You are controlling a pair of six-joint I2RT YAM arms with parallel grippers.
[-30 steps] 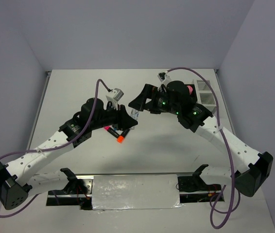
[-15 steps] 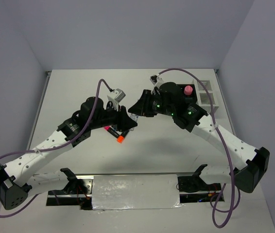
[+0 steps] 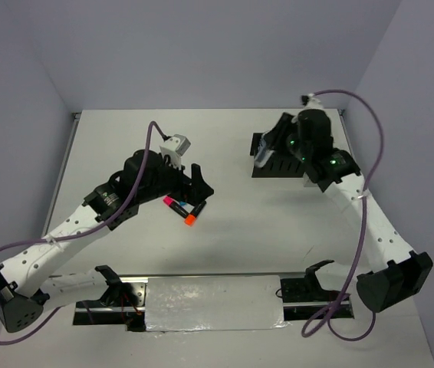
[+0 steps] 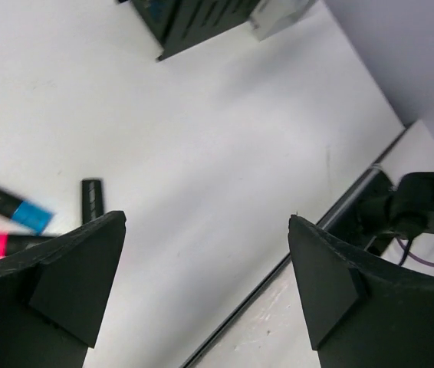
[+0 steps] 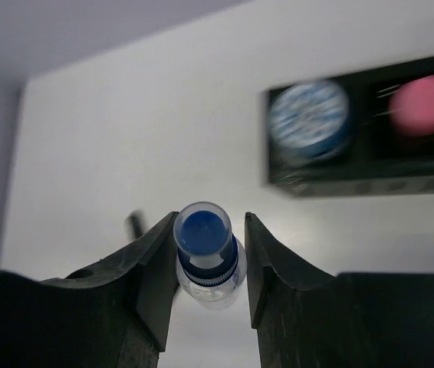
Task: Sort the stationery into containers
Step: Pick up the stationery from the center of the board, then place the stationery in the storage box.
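Note:
My right gripper is shut on a small clear tube with a blue cap, held cap-up between its fingers. In the top view that gripper hangs over the left end of the black organiser. In the right wrist view, one compartment of the organiser holds a blue-white tape roll and another a pink item. My left gripper stands open and empty over the table. Beside it lie a pink-capped marker and an orange-capped marker. A blue-capped marker shows in the left wrist view.
The white-grey box sits just past the organiser at the top of the left wrist view. The short dark piece next to the other markers in that view is the orange-capped marker's body. The table's near edge has a metal rail.
The left gripper opened and let go of the tube as the right gripper closed on it. The right arm then swung back right with the tube, over the organiser.

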